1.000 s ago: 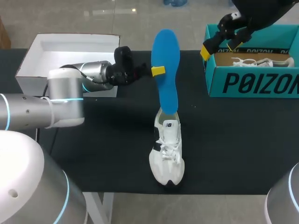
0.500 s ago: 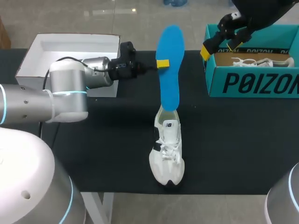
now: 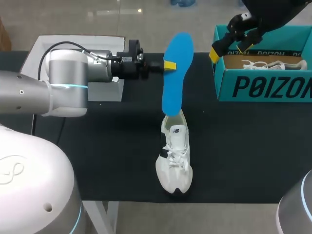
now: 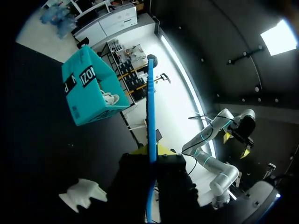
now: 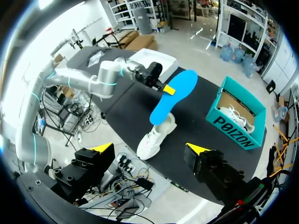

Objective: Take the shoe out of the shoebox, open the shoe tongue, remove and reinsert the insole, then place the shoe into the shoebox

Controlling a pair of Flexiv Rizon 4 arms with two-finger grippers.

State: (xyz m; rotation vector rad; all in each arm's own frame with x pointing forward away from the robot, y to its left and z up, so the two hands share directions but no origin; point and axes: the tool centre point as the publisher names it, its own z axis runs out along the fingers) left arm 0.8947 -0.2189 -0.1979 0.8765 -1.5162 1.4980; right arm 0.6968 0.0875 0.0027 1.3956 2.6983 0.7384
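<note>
1. The shoe is your landmark: white, laced, sole down on the black desk, with the toe toward your side.
2. The blue insole stands tilted above the shoe's heel. Its lower end meets the heel opening, but you cannot tell whether the tip sits inside.
3. Your left end effector comes in from the left of the shoe, raised above it. It pinches the insole near the upper end, with one yellow tip on the blue face. In the left wrist view the insole runs edge-on between the fingers.
4. Your right end effector hangs high, beyond and to the right of the shoe. Its fingers are spread and hold nothing.
5. The teal shoebox sits open, beyond and to the right of the shoe, well apart from it. A second shoe lies inside.
6. A white box sits open, beyond and to the left of the shoe, partly behind your left arm.
</note>
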